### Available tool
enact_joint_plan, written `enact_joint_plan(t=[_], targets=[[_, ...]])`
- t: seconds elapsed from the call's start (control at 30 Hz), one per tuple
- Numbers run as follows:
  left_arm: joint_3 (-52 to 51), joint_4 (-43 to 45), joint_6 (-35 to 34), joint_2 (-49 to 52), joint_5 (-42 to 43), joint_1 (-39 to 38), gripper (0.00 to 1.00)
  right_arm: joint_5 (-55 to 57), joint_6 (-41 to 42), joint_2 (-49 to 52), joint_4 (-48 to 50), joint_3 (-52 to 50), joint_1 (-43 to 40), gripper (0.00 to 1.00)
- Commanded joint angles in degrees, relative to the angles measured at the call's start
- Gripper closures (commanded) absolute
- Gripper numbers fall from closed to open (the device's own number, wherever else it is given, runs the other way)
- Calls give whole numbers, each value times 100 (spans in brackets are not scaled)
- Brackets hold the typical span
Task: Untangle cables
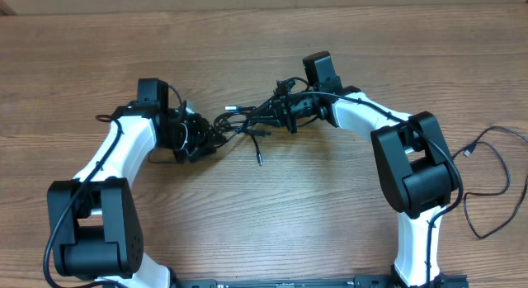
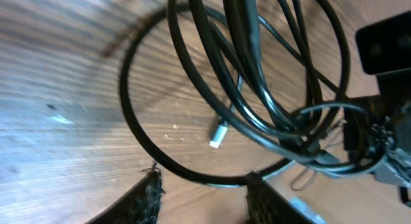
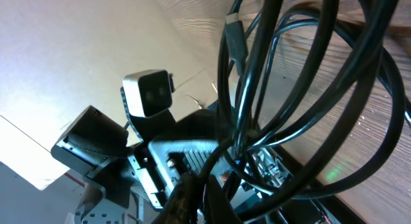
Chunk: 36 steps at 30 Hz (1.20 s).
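Observation:
The cables (image 1: 246, 123) are a knot of thin black cords held up off the wood between my two grippers. One plug end (image 1: 258, 159) trails toward me. My left gripper (image 1: 202, 138) sits at the tangle's left end. In the left wrist view it (image 2: 203, 178) is open, with bare wood between the fingers (image 2: 144, 198) and a cable loop (image 2: 138, 131) crossing just past their tips. A silver plug (image 2: 218, 135) lies inside that loop. My right gripper (image 1: 279, 106) is at the tangle's right end. In the right wrist view it (image 3: 198, 179) is shut on strands of the cables (image 3: 302, 89), which loop up from it.
A separate thin black cable (image 1: 495, 185) with a small plug (image 1: 469, 152) lies looped at the table's right edge, beside the right arm's base (image 1: 412, 168). The left arm's base (image 1: 91, 226) stands at the near left. The wooden table (image 1: 272, 40) stretches behind both arms.

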Motion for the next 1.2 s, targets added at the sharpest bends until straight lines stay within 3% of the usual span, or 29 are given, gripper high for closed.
enact_joint_plan(t=[0.0,0.13,0.2,0.33,0.53,0.87,0.9,1.07,1.17], targets=[[87,-28,-435,35,407,-26,52,-96,-50,-103,44,11,4,96],[87,-4,-2031,35,852,-55,57,-96,-50,-103,44,11,4,96],[87,-2,-2391,35,844,-55,57,-96,-50,-103,44,11,4,96],[87,238,-2409,35,664,-55,52,-96,-50,-103,44,11,4,96],[81,881,-2621,39,-669,-138,44,-98,-74,-103,42,11,4,96],[76,1578,-3112,48,-1224,-859,32,-98,-92,-103,44,11,15,96],[76,1578,-3112,59,-1292,-907,35,-98,-94,-103,44,11,15,96],[74,1486,-3051,190,-1460,-914,87,-116,-103,-103,42,11,13,96],[76,1471,-2680,293,-1449,-841,96,-470,-459,-103,44,11,-24,96]])
